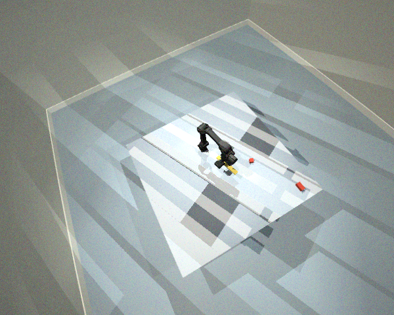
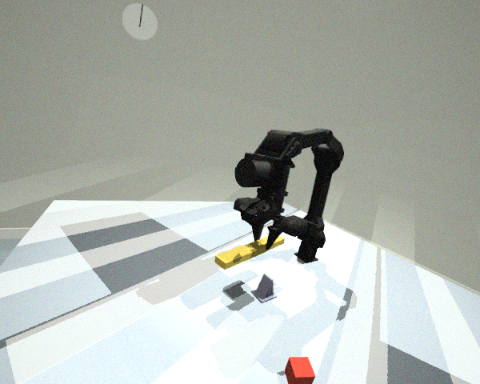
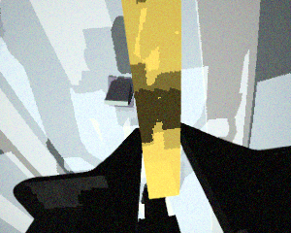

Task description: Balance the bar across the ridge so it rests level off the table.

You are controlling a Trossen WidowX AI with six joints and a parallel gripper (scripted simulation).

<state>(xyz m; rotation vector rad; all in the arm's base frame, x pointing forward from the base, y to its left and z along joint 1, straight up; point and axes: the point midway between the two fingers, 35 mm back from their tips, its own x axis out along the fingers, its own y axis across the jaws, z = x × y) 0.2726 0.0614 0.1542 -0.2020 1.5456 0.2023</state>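
The gripper has its fingers pinched on the yellow bar, which hangs above the table. Near the bar and lower down, the small grey ridge stands on the table, apart from the bar. Farther out are two red blocks, well apart from each other.

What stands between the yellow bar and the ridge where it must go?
Nothing visible does. The gripper holds the yellow bar above the table, and only open space shows between it and the ridge.
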